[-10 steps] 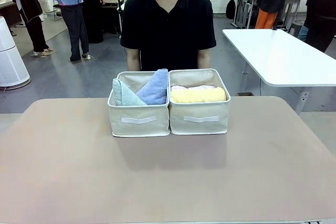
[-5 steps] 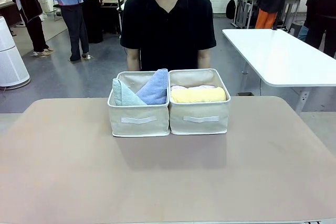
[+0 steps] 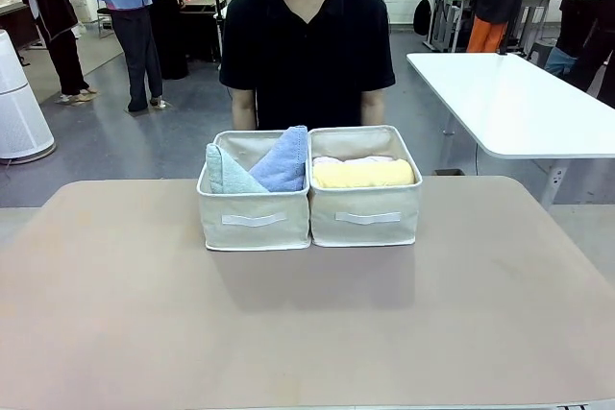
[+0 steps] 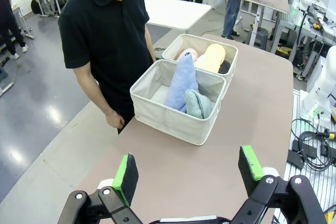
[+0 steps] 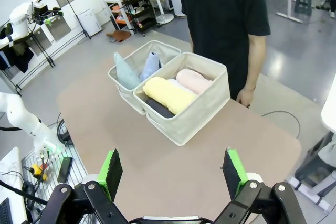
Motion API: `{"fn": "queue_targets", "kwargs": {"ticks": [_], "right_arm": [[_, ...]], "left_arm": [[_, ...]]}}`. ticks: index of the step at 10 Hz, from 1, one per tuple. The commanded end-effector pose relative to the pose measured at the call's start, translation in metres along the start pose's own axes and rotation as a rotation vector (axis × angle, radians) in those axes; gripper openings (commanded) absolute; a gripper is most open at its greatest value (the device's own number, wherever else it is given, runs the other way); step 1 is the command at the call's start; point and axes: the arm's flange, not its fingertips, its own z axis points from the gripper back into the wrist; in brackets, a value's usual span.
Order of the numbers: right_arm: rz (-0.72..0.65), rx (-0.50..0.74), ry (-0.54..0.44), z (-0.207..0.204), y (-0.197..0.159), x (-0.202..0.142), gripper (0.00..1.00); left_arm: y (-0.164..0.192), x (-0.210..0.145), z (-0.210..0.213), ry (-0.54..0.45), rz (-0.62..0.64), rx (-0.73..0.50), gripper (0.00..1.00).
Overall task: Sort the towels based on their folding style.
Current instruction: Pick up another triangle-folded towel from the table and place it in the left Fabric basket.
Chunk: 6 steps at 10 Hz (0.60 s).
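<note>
Towels sit sorted in two beige fabric bins that stand side by side, touching, at the far middle of the tabletop (image 3: 115,314), just in front of a person in a black shirt (image 3: 307,45).

The left bin (image 3: 254,221) holds the two cone-folded pieces: the pale mint-blue towel (image 3: 229,174) leans at the left, and the periwinkle blue towel (image 3: 284,162) rises beside it, its point up against the wall shared with the neighbour.

The right bin (image 3: 366,217) holds the rolled ones. The yellow towel (image 3: 363,174) lies across the top at the near side, the pink towel (image 5: 193,80) lies behind it toward the person, a sliver of the white towel (image 5: 171,84) shows between those two, and the dark grey towel (image 5: 159,108) peeks out beneath the yellow roll.

In the left wrist view, the left gripper (image 4: 187,174) hangs above bare tabletop short of the bins, its green-padded fingers (image 4: 126,172) spread wide with nothing between them. In the right wrist view, the right gripper (image 5: 172,173) likewise hovers over the tabletop near the rolled-towel bin, fingers (image 5: 232,172) spread apart and empty. The person's hand (image 5: 244,97) hangs at the table edge behind that bin.
</note>
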Motion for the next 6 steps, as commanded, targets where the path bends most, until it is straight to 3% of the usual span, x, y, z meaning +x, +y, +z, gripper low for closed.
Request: {"fn": "queue_targets", "kwargs": {"ticks": [1,6], "right_arm": [[0.02,0.014,-0.025,-0.0015,-0.0007,-0.0006,1.0],[0.02,0.014,-0.025,-0.0015,-0.0007,-0.0006,1.0]], "left_arm": [[-0.0015,0.0003,-0.0001,-0.018,-0.015,-0.005,1.0],[-0.0015,0.0003,-0.0001,-0.018,-0.015,-0.005,1.0]]}}
